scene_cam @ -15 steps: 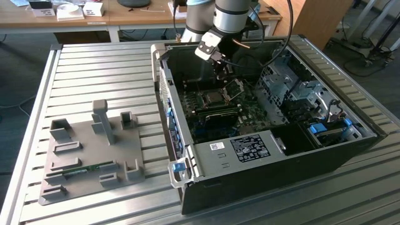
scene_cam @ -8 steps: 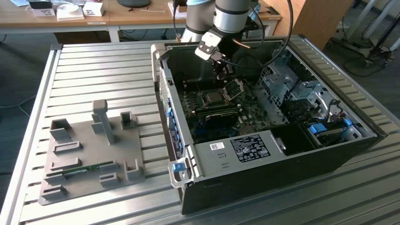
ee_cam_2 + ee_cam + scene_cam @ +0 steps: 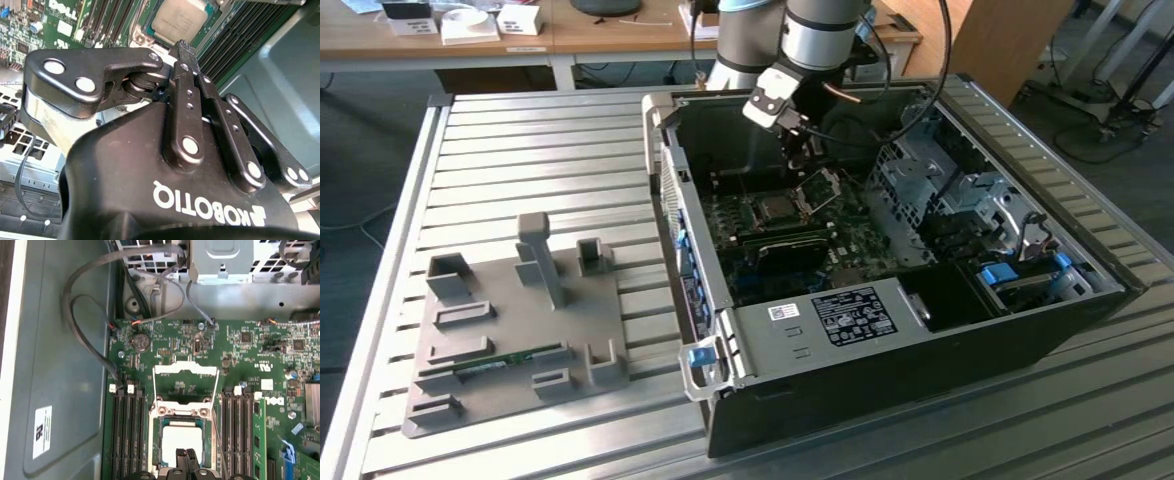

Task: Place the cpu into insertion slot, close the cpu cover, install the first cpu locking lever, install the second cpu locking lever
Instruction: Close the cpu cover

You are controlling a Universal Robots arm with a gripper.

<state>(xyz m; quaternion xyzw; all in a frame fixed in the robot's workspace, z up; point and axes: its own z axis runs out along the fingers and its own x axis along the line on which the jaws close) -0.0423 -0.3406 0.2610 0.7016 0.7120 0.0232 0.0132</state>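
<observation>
Hovering over the cpu [image 3: 171,437] in the insertion slot [image 3: 156,440], my gripper [image 3: 186,456] has its jaws closed and empty; I judge even pressure matters.

The arm [image 3: 817,35] angles steeply down, its pincer [image 3: 186,458] pointing downward, fingertips [image 3: 181,459] pressed together.

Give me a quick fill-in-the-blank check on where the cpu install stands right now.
1. The insertion slot already holds the ____.
2. The cpu cover stands ____, swung up off the slot.
3. The gripper hangs just above that slot with its fingers ____.
Missing words: cpu; open; shut.
</observation>
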